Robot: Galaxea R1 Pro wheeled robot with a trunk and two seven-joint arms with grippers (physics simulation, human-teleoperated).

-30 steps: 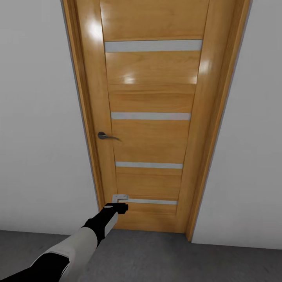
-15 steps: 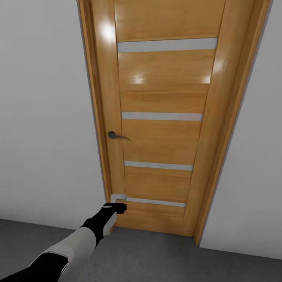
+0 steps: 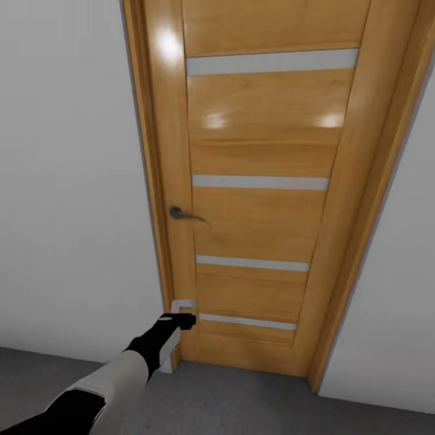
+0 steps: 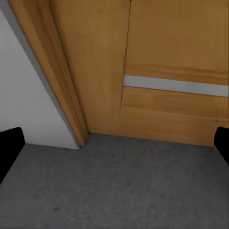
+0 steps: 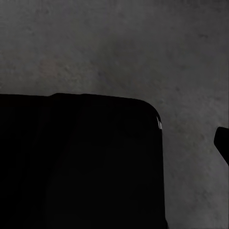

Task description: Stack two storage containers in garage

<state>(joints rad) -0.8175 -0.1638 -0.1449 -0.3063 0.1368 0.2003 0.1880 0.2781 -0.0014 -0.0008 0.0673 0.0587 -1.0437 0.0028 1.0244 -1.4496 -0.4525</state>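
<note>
Door (image 3: 254,181): wooden, shut, handle (image 3: 181,213) seen from head.
Left pincer (image 3: 184,317): spread wide, empty, near the door's foot.
Right pincer: state unreadable; its wrist view shows floor (image 5: 143,47), grey concrete.

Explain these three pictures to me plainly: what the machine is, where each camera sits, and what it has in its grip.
This is a simulated wheeled robot with two arms. The head camera looks forward and down at a shut wooden door with a lever handle, set in a white wall above a grey concrete floor. The left arm reaches toward the door's lower corner; its left gripper ends near there. The left wrist camera looks along that gripper: its dark fingertips stand wide apart, holding nothing. The right wrist camera looks down at the floor past a dark robot part; one fingertip edge peeks in, so its state is unclear.
</note>
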